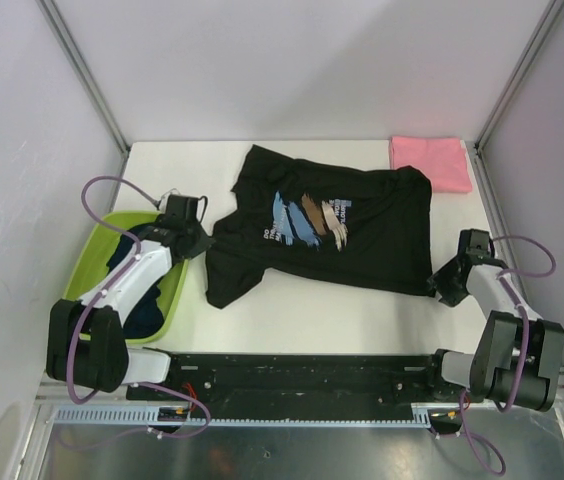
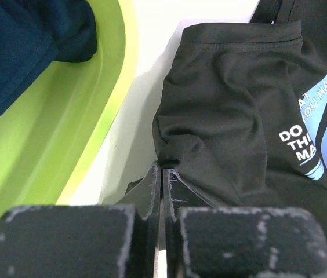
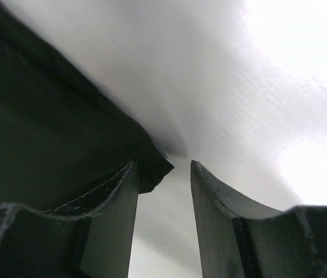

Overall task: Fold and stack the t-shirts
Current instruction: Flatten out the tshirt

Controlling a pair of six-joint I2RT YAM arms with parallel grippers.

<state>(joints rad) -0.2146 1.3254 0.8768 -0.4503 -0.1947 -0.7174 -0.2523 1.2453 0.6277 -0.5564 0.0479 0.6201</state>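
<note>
Both arms are leaning low over the black t-shirt (image 1: 372, 250) lying mid-table.
Left gripper (image 2: 163, 171) is pinching its nine-o'clock sleeve, fingers pressed together; right gripper (image 3: 163, 165) is standing spread at its four-o'clock corner.

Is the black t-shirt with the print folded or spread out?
Spread out. The black t-shirt lies open on the table, print facing up, both sleeves out, somewhat rumpled, with no fold made.
</note>
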